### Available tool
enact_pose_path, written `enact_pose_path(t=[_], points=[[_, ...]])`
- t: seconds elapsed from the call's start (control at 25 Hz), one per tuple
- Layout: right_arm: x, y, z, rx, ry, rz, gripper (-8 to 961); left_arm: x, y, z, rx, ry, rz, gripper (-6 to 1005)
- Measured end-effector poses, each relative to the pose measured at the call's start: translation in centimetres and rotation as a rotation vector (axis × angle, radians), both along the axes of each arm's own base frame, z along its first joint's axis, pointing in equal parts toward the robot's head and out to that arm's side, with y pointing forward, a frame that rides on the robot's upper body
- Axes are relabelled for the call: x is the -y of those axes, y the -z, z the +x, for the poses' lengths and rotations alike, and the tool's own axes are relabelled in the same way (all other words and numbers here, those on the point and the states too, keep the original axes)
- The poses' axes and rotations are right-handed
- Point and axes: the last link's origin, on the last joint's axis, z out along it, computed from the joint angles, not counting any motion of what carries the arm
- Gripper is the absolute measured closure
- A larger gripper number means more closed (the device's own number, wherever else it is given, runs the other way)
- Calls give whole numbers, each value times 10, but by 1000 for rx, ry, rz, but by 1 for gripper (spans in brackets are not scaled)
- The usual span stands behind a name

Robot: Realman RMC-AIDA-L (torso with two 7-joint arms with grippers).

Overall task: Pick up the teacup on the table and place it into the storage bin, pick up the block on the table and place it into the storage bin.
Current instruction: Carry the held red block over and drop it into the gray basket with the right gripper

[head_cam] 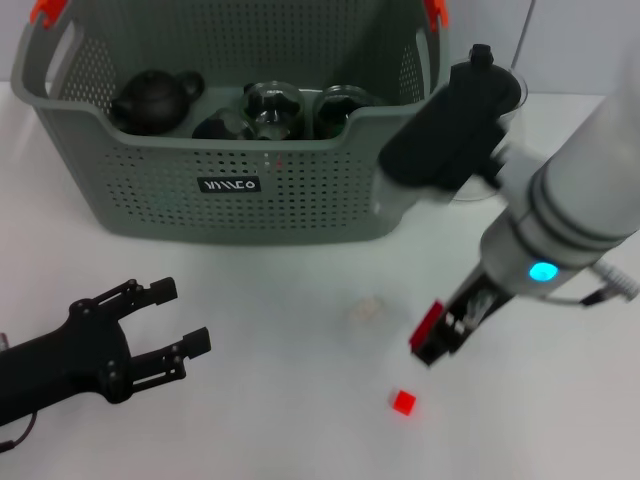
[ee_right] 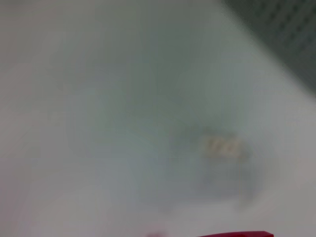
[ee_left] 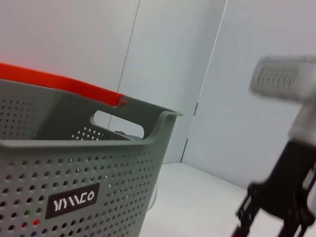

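**A:** Item one: the small bright red cube-shaped block. Where do we list it?

**B:** On the white table, near its front edge and well apart from the large grey perforated plastic storage bin. We count it as not yet placed.

**A:** Item two, the teacup?

**B:** We see a dark round-bodied teapot and two dark glassy round vessels inside the bin (which of these, if any, is the teacup, we cannot tell). No cup stands on the table, so we judge that half probably done.

**A:** Tools?

**B:** The right gripper, black with red tips, hangs just above and beside the block; its fingers are parted, and it carries nothing we can see. The left gripper, black, sits over the table's near left with fingers spread, grasping nothing.

**A:** Sundries?

**B:** A small pale scrap lies on the table between bin and block.
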Motion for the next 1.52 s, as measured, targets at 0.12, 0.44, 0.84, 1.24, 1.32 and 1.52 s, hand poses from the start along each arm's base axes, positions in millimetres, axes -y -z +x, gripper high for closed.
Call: enact_pose_path(t=[0.12,0.44,0.84,1.24,1.32,1.52], points=[[1,-24,-16,-50,-39,43,260,-1,0,1,1,2,2,155],[-6,-81,-80,-295,-217,96,259,-2,-3,0,7,-2,16,155],[-51,-91,-131,-498,-428,264,259,-1,-4,0,15,-7,23,156],[-135,-25,-128,-465,-378,347,263,0,-2,0,25,-11,20,156],[-147,-9,-118,-425,-360,351,264,0,-1,1,26,-11,20,156],[-157,9,-105,-368,-360,357,266,0,-1,1,28,-11,20,156]])
